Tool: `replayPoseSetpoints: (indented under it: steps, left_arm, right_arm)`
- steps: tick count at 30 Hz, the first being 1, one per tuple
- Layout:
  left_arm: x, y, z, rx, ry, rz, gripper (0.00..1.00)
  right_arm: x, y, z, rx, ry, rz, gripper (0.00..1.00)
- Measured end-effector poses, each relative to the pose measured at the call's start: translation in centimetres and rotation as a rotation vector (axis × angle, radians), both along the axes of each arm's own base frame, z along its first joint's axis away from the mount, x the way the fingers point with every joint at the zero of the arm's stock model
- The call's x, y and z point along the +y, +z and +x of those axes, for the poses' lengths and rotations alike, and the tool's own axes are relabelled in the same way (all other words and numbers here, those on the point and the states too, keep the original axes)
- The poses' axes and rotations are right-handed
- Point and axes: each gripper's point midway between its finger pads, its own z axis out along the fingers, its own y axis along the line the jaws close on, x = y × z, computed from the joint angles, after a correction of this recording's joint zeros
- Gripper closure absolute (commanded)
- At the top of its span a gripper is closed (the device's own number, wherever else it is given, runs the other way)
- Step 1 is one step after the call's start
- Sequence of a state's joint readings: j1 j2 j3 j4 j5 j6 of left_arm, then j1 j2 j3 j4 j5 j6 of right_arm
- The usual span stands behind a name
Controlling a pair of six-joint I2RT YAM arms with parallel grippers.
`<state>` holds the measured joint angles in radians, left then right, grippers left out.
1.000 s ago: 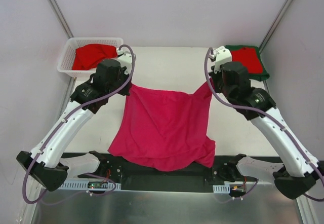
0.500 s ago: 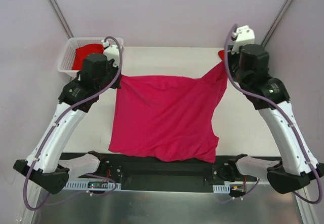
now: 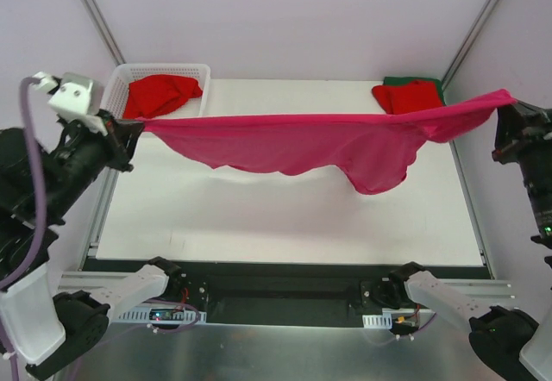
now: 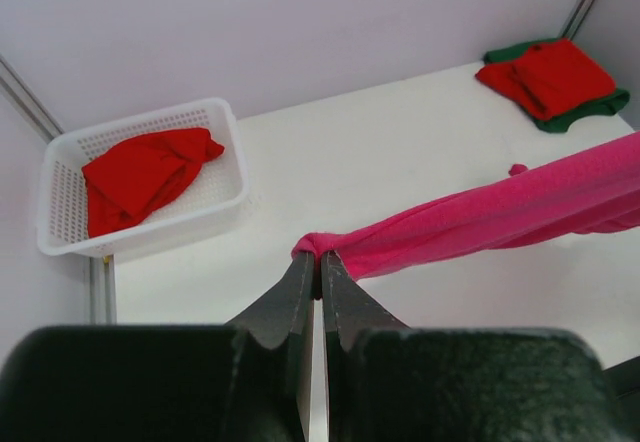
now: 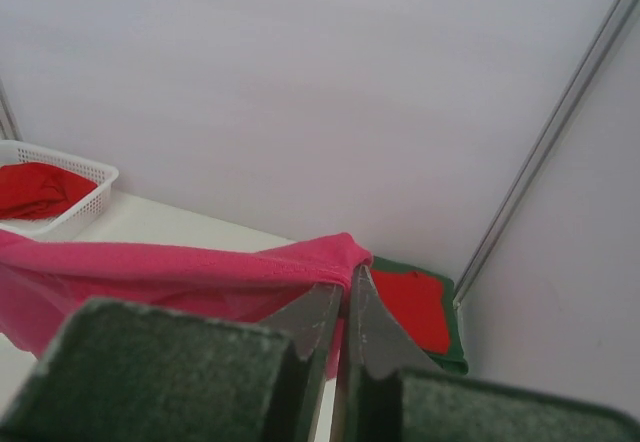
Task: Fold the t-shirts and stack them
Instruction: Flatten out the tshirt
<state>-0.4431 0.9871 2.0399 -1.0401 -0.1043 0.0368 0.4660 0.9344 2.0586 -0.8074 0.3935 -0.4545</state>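
Observation:
The magenta-pink t-shirt (image 3: 345, 140) hangs stretched in the air across the table between both arms. My left gripper (image 3: 138, 127) is shut on its left corner; this shows in the left wrist view (image 4: 318, 258). My right gripper (image 3: 504, 105) is shut on its right corner, as the right wrist view (image 5: 345, 280) shows. A folded red t-shirt (image 3: 410, 96) lies on a folded dark green t-shirt (image 3: 431, 84) at the back right. Another red t-shirt (image 3: 159, 94) lies crumpled in the basket.
A white lattice basket (image 3: 116, 96) stands at the back left corner of the white table (image 3: 285, 217). Metal frame posts (image 3: 95, 19) rise at both back corners. The walls stand close on both sides.
Both arms have lifted and swung far apart, pulling the pink t-shirt off the table and stretching it taut in the air. The folded stack at the back right has come into view.

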Motion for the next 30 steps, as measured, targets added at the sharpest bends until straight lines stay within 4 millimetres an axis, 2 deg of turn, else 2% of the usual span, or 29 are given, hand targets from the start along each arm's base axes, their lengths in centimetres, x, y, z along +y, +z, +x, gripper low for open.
replayPoseSetpoints:
  steps: [3,5,8,10,13,15,17,19,20,23,25,27,30]
  left_arm:
    - [1.1,0.6,-2.3,-0.033,0.002,-0.016,1.00]
    - [1.6,0.5,-3.1,-0.037,0.008,-0.017,1.00]
    - [1.8,-0.2,-2.1,-0.022,0.037,0.000,1.00]
    - [1.5,-1.9,0.2,0.034,0.078,0.042,1.00]
    - [0.4,-5.5,4.9,0.143,0.129,0.126,1.00]
    - [-0.6,-9.1,9.3,0.238,0.162,0.186,1.00]
    - [-1.1,-12.6,13.1,0.321,0.187,0.217,1.00]
    - [-1.1,-17.0,16.7,0.418,0.213,0.243,1.00]
    - [-1.2,-19.9,18.6,0.478,0.217,0.256,1.00]
    - [-1.0,-23.8,21.4,0.553,0.228,0.259,1.00]
    - [-1.3,-25.6,23.3,0.571,0.224,0.251,1.00]
    - [-1.5,-26.6,24.4,0.579,0.220,0.240,1.00]
    - [-1.8,-26.9,25.2,0.574,0.215,0.223,1.00]
  right_arm:
    - [-0.6,0.2,-1.4,-0.018,0.005,-0.002,0.99]
    - [-0.8,0.0,-1.5,-0.016,0.000,-0.013,0.99]
    - [-0.5,-1.7,0.2,0.029,-0.031,-0.045,0.99]
    - [0.0,-4.2,2.5,0.100,-0.068,-0.085,0.99]
    - [0.8,-7.7,6.1,0.208,-0.116,-0.148,0.99]
    - [0.7,-10.3,9.2,0.289,-0.167,-0.172,0.99]
    - [-0.2,-12.6,11.9,0.353,-0.222,-0.165,0.99]
    - [-1.4,-15.8,14.8,0.429,-0.262,-0.141,0.99]
    - [-2.0,-17.5,16.2,0.471,-0.278,-0.129,0.99]
    - [-2.5,-22.2,19.7,0.572,-0.278,-0.090,0.99]
    - [-2.3,-24.5,21.4,0.615,-0.263,-0.073,0.99]
    - [-1.9,-26.6,22.8,0.656,-0.245,-0.059,0.99]
    - [-1.2,-27.9,23.4,0.679,-0.214,-0.045,0.99]
